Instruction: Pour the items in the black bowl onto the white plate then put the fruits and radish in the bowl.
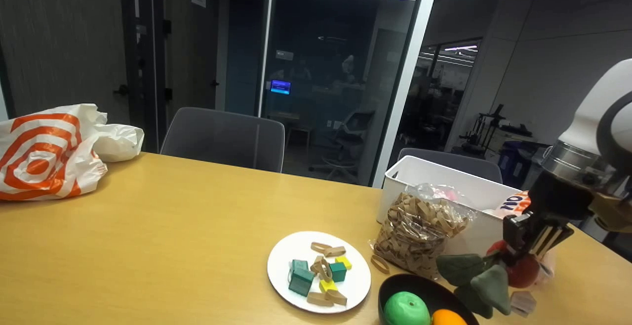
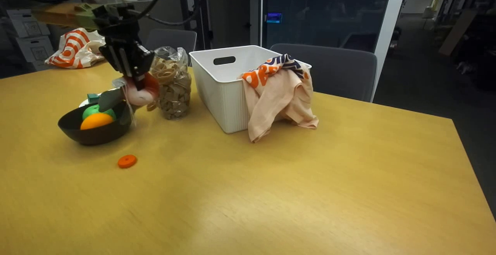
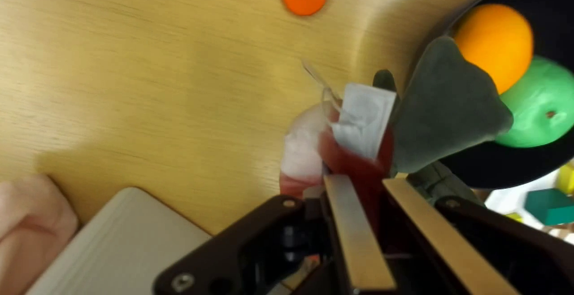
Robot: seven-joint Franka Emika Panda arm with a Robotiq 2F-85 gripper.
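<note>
Near the black bowl (image 2: 95, 137) | hand (image 3: 364, 181) pinching the radish (image 2: 141, 95) | green fruit (image 3: 540, 106), orange fruit (image 3: 497, 44) inside

A peach cloth (image 2: 277, 100) drapes over the white bin (image 2: 234, 104).

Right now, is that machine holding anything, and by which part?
Yes: the radish. The gripper has it by its red body, not the leaves; the exact spot is hidden.

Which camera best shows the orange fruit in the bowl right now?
The wrist view: the orange fruit shows large and nearly whole from above, a radish leaf overlapping its edge. Both exterior views show only its upper part, cut off by the picture's edge or hidden by the black bowl.
</note>
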